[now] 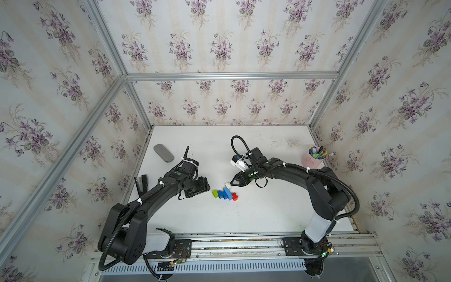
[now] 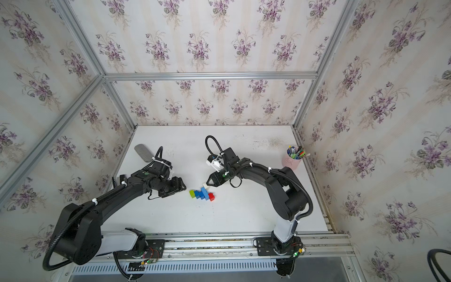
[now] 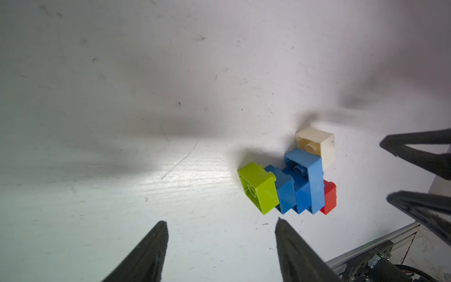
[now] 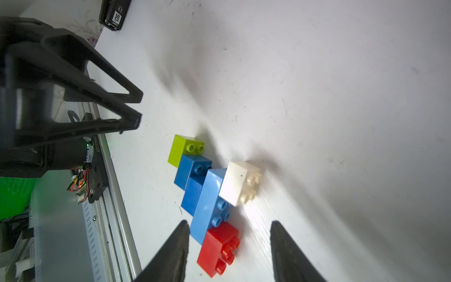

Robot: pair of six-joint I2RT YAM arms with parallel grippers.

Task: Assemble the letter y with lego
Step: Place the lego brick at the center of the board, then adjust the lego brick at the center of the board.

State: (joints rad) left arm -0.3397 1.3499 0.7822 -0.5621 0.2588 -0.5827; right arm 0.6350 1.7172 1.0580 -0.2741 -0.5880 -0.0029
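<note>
Your left gripper (image 3: 220, 223) has its fingers spread and holds nothing. Just right of it, the letter y (image 1: 225, 193) lies on the table (image 1: 268, 207). All six bricks (image 4: 210, 195) look stuck together. Your right gripper (image 4: 229, 223), close by, is spread and empty too. It looks finished.

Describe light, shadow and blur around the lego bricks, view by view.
Left wrist view: glare patch on the white tabletop beside the lime green plastic brick, broad soft shadows elsewhere. Right wrist view: glare beside the white studded brick, off-table background blurred. Both top views: even light, no glare.
</note>
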